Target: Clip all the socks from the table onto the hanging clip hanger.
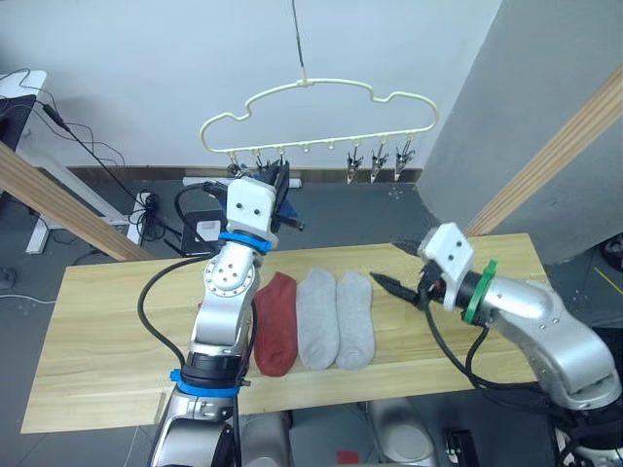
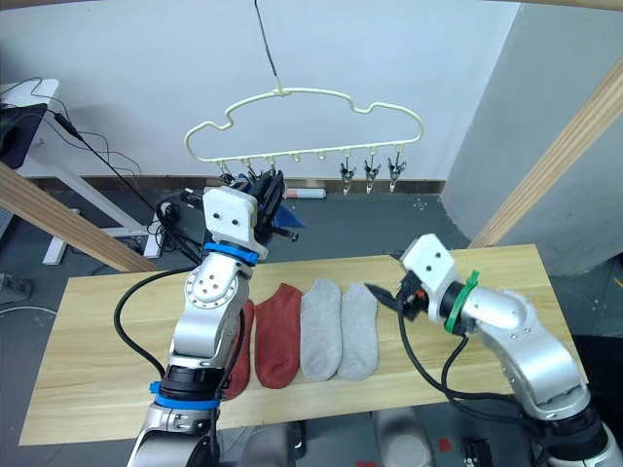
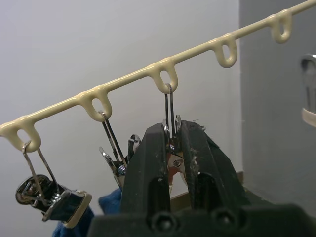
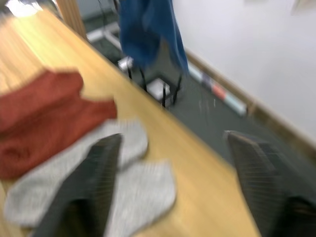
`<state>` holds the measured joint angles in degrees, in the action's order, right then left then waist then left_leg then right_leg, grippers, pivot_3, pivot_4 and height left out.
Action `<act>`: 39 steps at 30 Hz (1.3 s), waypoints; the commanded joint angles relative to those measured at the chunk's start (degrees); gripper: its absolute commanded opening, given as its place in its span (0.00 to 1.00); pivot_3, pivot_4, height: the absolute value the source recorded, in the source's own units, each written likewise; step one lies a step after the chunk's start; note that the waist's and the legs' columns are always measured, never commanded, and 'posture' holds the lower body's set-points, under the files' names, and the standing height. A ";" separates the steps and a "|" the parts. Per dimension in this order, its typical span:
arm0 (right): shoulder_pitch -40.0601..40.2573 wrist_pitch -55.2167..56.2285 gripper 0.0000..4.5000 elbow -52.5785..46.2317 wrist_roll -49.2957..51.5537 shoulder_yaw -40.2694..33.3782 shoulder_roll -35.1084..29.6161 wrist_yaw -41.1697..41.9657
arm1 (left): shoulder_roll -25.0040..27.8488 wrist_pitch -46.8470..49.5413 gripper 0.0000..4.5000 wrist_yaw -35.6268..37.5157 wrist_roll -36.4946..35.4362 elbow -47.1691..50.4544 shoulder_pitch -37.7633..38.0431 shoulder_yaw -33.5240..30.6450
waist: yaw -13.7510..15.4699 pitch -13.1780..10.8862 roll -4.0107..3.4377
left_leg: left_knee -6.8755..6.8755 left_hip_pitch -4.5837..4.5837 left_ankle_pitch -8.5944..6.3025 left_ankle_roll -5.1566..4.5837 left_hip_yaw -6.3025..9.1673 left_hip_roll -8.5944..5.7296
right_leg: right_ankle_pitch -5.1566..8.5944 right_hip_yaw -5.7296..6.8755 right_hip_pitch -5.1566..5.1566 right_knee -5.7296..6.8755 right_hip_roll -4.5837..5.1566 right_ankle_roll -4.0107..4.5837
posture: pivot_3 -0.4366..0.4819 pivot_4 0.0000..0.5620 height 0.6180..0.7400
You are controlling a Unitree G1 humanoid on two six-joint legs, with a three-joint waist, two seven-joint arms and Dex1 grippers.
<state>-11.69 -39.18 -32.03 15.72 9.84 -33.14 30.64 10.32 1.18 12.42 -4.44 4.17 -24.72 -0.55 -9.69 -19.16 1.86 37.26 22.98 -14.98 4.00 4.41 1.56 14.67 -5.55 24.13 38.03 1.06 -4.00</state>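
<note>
We see the left gripper (image 3: 172, 163) clenched on a small metal clip (image 3: 170, 129) of the pale-yellow wire clip hanger (image 1: 321, 89); right gripper (image 4: 168, 163) spread above two light grey knit socks (image 1: 336, 319).

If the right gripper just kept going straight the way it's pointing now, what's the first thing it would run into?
Probably the nearer light grey sock. The right gripper, fingers open, points across the table toward the row of socks, and that grey sock lies closest ahead. Depth is unclear, so it might pass just above it.
</note>
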 commanded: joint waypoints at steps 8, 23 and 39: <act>-4.74 19.02 1.00 26.14 -16.65 13.42 8.09 -3.25 | 5.19 3.26 0.02 8.58 -5.84 3.27 0.73 -1.54 | 0.02 -0.01 -0.02 | 0.02 -0.08 0.01 0.00 -0.02 0.02 | 0.00 -0.03 -0.03 0.03 -0.03 0.00 | 0.23 0.64 1.00; -9.46 22.61 0.92 43.86 -22.97 16.19 14.04 2.28 | 5.38 5.43 0.02 8.52 -5.50 6.18 3.05 -0.86 | 0.45 -0.02 -0.03 | -0.01 -0.11 0.00 -0.01 0.02 0.04 | 0.00 0.00 -0.05 0.08 -0.01 0.01 | 0.26 0.65 1.00; -7.06 20.32 0.00 34.19 -25.74 13.32 10.25 2.16 | 6.91 10.99 0.02 15.02 -14.12 8.47 2.18 -2.32 | 1.56 -0.02 -0.03 | 0.10 -0.12 0.00 0.00 0.04 0.02 | -0.01 0.00 -0.12 0.07 -0.02 -0.01 | 0.27 0.62 1.00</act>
<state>-19.19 -18.57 5.13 -8.89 24.24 -22.08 32.56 16.73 11.30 26.31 -16.95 10.57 -22.72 -2.23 -8.13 -19.18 1.83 37.36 22.89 -14.98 4.00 4.45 1.57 14.66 -5.56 24.03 38.09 1.05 -4.01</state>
